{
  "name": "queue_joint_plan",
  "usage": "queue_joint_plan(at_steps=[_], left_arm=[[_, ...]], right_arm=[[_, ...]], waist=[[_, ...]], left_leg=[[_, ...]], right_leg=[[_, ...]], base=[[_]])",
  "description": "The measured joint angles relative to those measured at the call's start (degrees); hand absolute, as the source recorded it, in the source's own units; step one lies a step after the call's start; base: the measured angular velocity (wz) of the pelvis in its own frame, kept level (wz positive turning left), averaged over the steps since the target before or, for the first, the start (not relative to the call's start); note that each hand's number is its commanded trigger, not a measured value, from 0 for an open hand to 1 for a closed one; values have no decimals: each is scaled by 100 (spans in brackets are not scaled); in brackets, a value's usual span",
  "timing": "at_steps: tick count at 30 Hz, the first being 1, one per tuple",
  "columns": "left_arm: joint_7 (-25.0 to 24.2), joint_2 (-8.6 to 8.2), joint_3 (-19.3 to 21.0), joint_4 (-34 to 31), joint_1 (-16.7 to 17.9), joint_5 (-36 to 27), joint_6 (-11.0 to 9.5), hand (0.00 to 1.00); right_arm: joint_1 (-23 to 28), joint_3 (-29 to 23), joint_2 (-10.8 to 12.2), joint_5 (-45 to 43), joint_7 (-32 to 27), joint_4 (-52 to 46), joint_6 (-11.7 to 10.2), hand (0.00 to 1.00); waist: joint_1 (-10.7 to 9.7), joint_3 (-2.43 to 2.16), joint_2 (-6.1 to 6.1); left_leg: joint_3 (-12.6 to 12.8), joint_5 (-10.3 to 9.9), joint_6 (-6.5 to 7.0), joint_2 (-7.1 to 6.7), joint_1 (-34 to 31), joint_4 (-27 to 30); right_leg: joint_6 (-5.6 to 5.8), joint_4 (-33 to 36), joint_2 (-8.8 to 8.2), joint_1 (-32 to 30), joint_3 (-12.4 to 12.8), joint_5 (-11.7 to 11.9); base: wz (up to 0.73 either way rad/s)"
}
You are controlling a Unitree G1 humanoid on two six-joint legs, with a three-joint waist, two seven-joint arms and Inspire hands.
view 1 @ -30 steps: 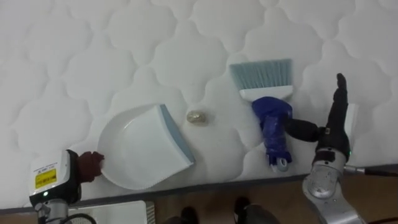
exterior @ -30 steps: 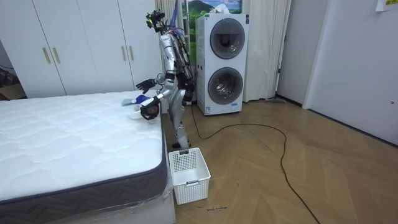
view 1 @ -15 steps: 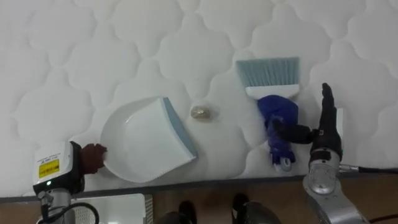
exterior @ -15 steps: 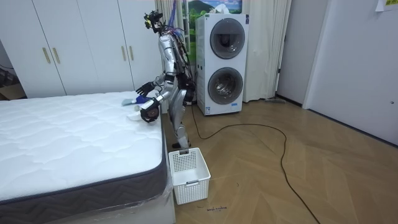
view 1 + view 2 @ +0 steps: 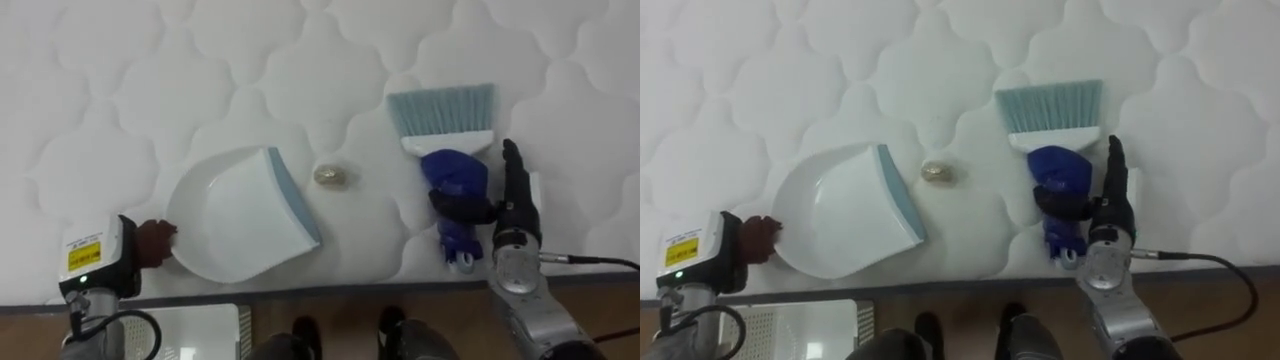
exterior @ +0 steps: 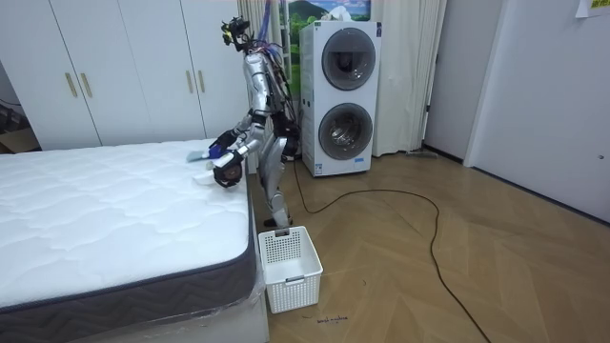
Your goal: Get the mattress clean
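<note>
Bed mattress [image 5: 120, 80], white, quilted; white dustpan [image 5: 235, 230] with blue lip, lying near its edge; small crumpled scrap [image 5: 331, 176] between dustpan lip and blue hand brush [image 5: 455, 150]; right hand [image 5: 512, 205], fingers straight, thumb against brush handle; left hand [image 5: 150, 243] at dustpan's rear rim, grasp not discernible.

On mattress [image 5: 150, 80]: dustpan [image 5: 235, 225] left, crumb [image 5: 330, 176] middle, brush [image 5: 450, 150] right.

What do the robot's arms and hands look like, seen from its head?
The left hand is dark reddish-brown, behind it a white boxy wrist with a yellow label. The right hand is black, on a rounded silver-grey forearm; a thin black cable leaves that wrist towards the right.
</note>
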Motion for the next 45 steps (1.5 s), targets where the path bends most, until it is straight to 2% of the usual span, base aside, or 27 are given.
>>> queue_joint_plan(at_steps=[4,14,19,26,29,30,32,37,41,45], left_arm=[[-39,0,2,4,-9,1,2,100],[-48,-3,3,10,-84,0,1,100],[-35,-8,3,76,-92,-4,7,100],[-27,-10,-6,122,-95,3,209,100],[-14,-11,-26,133,-94,-4,227,100],[-14,-11,-35,133,-94,-5,227,100],[-12,-16,-100,128,-96,-7,244,100],[-22,-87,-108,128,-97,-7,362,100],[-32,-132,-109,128,-119,-1,440,100],[-32,-133,-109,131,-172,3,449,100]], right_arm=[[-38,-10,-4,-14,149,159,-85,0],[-150,48,-3,-51,341,474,-136,0],[-243,62,1,-377,344,878,-176,0],[-338,156,-47,-1047,341,1296,-107,0],[-326,223,-74,-1235,311,1321,-102,0],[-327,226,-75,-1263,296,1333,-100,22],[-343,226,-74,-1455,282,1439,-99,100],[-366,220,-120,-2008,192,1523,-30,100],[-409,232,-370,-2608,147,1540,104,100],[-518,236,-472,-2931,101,1576,315,100]], waist=[[5,-1,-1],[69,-4,-6],[72,0,9],[102,1,21],[98,7,48],[92,13,67],[88,14,105],[81,17,118],[94,17,117],[113,18,116]], left_leg=[[0,-3,4,22,-2,20],[3,-6,-4,71,1,46],[-68,-6,-4,70,9,83],[-124,-5,-4,66,17,64],[-136,-5,-5,81,20,65],[-148,-6,-6,85,23,69],[-161,-6,-6,85,58,67],[-163,-5,-8,85,79,72],[-165,-5,-11,92,76,81],[-169,-2,-18,86,74,65]], right_leg=[[2,-29,54,16,6,7],[-29,-50,75,34,-18,29],[-34,-80,60,138,-205,30],[-38,-134,66,181,-271,43],[-49,-137,82,198,-292,50],[-51,-135,82,215,-314,52],[-58,-136,61,257,-385,56],[-63,-136,55,279,-402,59],[-67,-157,64,279,-403,61],[-68,-185,73,285,-417,61]], base=[[0],[0],[9],[2],[0],[4],[2],[0],[0],[0]])
